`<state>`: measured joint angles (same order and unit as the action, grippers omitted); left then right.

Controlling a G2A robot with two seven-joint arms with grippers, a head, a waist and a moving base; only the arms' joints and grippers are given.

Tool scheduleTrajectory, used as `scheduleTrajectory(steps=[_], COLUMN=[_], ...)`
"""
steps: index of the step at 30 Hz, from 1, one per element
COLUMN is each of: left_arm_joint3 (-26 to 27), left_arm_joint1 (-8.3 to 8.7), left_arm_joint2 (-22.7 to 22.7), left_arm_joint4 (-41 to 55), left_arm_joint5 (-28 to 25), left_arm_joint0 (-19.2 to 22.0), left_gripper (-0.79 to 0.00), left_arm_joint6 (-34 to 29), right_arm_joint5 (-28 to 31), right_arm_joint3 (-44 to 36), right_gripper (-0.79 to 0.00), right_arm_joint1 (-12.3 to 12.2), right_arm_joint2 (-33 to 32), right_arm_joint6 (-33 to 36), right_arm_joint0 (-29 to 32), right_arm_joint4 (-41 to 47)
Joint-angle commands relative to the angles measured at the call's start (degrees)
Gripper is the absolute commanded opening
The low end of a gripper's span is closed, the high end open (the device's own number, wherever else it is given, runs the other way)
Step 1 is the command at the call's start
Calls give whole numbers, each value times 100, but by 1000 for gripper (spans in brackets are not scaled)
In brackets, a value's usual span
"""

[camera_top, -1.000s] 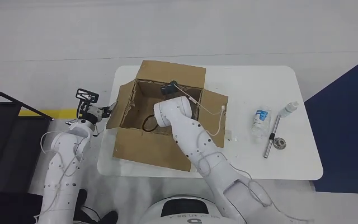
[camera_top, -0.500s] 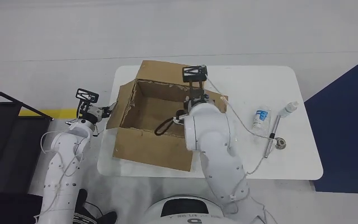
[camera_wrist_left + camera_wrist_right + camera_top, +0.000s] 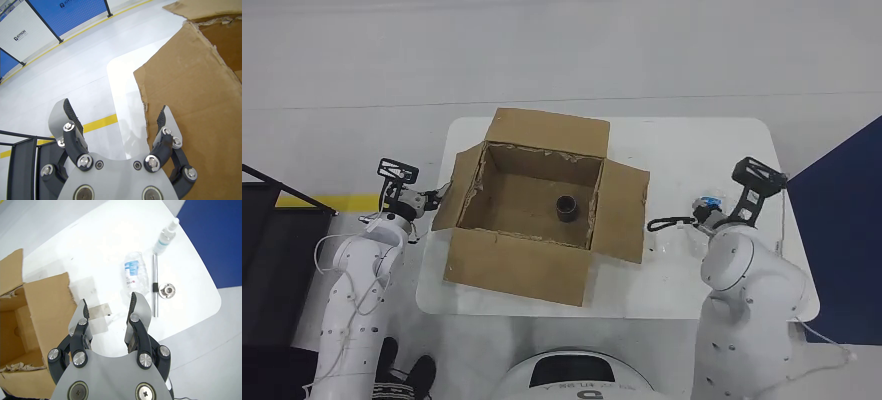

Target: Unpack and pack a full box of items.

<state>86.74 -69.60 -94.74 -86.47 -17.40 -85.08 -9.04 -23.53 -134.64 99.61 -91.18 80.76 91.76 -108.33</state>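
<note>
Open cardboard box left of centre on the bench, with one dark cylindrical item on its floor near the right wall, apparently standing on end. The right gripper, jaws apart and empty, hangs just right of the box's right flap, beside the water bottle, rod and flange. The cylinder lies to its left, and this arm is probably the nearer. The left gripper, jaws apart, sits at the left flap.

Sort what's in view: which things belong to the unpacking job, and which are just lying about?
Job: cardboard box, dark round item inside it, crushed bottle, spray bottle, metal rod, flange.
Lying about: blue pegboard panels, black rack, clear tape-like patch beside the box.
</note>
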Motion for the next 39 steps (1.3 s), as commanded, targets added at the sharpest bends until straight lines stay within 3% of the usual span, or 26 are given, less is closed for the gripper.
scheduleTrajectory(steps=[1, 7, 14, 26, 39], left_arm_joint3=[0, 0, 0, 0, 0], left_arm_joint1=[0, 0, 0, 0, 0], left_arm_joint2=[0, 0, 0, 0, 0], left_arm_joint4=[0, 0, 0, 0, 0], left_arm_joint5=[0, 0, 0, 0, 0], left_arm_joint0=[0, 0, 0, 0, 0], left_gripper=[0, 0, 0, 0, 0], left_arm_joint6=[0, 0, 0, 0, 0], right_arm_joint5=[-1, 146, 326, 75, 375], right_arm_joint3=[0, 569, 1763, 2796, 3596], right_gripper=[-311, -366, -416, -456, -489], right_arm_joint1=[24, 35, -55, -72, -278], right_arm_joint2=[-420, -1277, -2043, -2664, -3305], right_arm_joint6=[-1, 146, 326, 64, -193], right_arm_joint0=[134, 27, -636, -1121, -1680], right_arm_joint4=[14, 178, 394, 571, 864])
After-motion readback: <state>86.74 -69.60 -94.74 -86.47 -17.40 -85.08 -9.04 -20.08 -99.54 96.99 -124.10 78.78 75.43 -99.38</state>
